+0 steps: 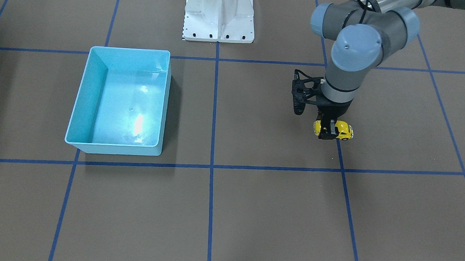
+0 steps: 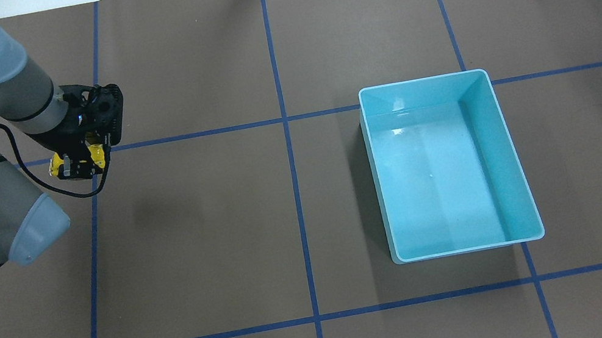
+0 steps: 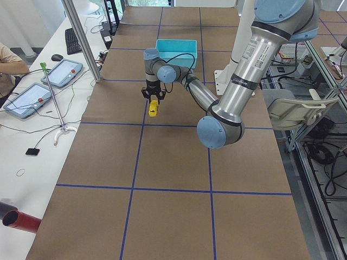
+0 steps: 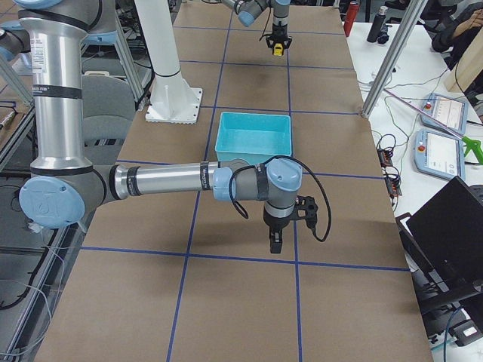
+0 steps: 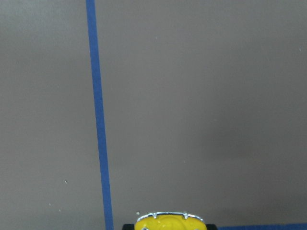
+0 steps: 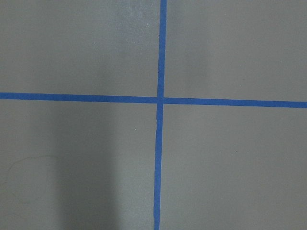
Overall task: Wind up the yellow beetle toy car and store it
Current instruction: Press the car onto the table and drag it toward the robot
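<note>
The yellow beetle toy car (image 1: 342, 130) is held between the fingers of my left gripper (image 1: 329, 131), which is shut on it and points straight down, low over the brown table beside a blue tape line. The overhead view shows the same car (image 2: 78, 162) under the left gripper (image 2: 80, 162), far to the left of the light blue bin (image 2: 422, 81). The left wrist view catches only the car's yellow end (image 5: 168, 222) at the bottom edge. My right gripper (image 4: 275, 245) shows only in the exterior right view, pointing down near the bin's short side; I cannot tell whether it is open or shut.
The light blue bin (image 1: 130, 51) holds nothing. The white robot base plate (image 1: 219, 20) stands at the table's robot side. Blue tape lines form a grid on the brown table cover. Tablets, cables and a laptop lie on side tables (image 4: 441, 121).
</note>
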Robot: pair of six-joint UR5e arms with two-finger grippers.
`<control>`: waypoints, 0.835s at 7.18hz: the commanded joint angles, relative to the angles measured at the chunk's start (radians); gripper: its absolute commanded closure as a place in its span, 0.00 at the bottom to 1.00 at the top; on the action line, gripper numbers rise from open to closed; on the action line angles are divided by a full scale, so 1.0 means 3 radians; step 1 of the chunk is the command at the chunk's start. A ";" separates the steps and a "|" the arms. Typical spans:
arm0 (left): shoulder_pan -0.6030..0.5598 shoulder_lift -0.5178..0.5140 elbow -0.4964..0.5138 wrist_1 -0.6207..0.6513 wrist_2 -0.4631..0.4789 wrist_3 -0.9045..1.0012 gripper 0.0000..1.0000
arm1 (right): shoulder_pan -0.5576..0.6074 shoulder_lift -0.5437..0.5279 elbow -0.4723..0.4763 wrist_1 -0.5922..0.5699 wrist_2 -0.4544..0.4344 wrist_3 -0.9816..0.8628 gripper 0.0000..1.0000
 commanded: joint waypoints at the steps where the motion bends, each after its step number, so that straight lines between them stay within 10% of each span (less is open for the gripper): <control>1: -0.0060 0.0120 0.0269 -0.0521 -0.0154 -0.0005 1.00 | 0.0000 0.0000 0.0000 -0.0001 0.0000 0.0000 0.00; 6: -0.0035 0.0110 0.0726 -0.1429 -0.0159 -0.0414 1.00 | 0.0000 0.0005 0.0000 -0.0011 0.0000 0.0000 0.00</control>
